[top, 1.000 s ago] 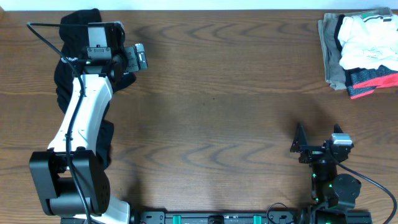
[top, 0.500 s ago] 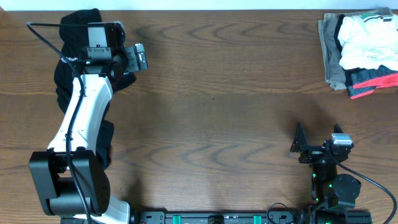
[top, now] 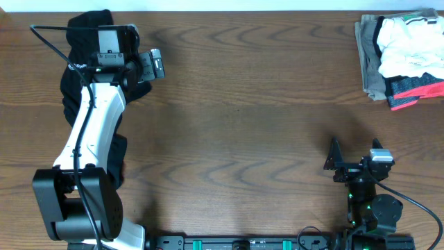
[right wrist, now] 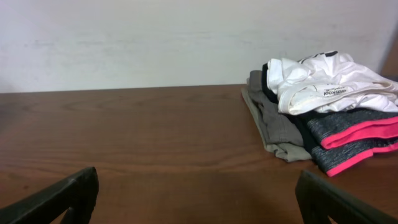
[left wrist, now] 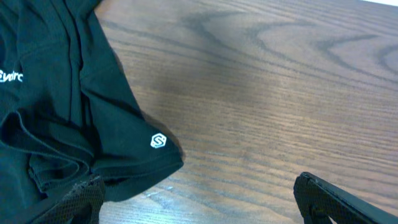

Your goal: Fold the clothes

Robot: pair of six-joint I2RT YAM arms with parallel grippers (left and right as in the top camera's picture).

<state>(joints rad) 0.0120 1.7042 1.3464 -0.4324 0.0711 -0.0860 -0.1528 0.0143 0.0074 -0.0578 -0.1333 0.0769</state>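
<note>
Left wrist view: the left gripper has its fingers spread wide, with nothing between them. The left finger sits over the hem of a crumpled black garment. The right finger is over bare brown wood-grain table. The black garment lies ahead and to the left of the fingers. A small white hexagon logo is near its hem corner, just ahead of the gap, and white lettering shows at the far left edge.

The right wrist view shows the right gripper opened wide and holding nothing, with both fingers high over the tabletop. Well ahead of the right finger is a pile. On top of it lies a white garment, bunched, with a small label showing. Under it is a grey garment with pink trim, and a grey-green garment lies at the bottom. A plain pale wall rises behind the table's far edge.

From overhead, the pile sits at the far right corner and the black garment at the far left, under the white left arm.
</note>
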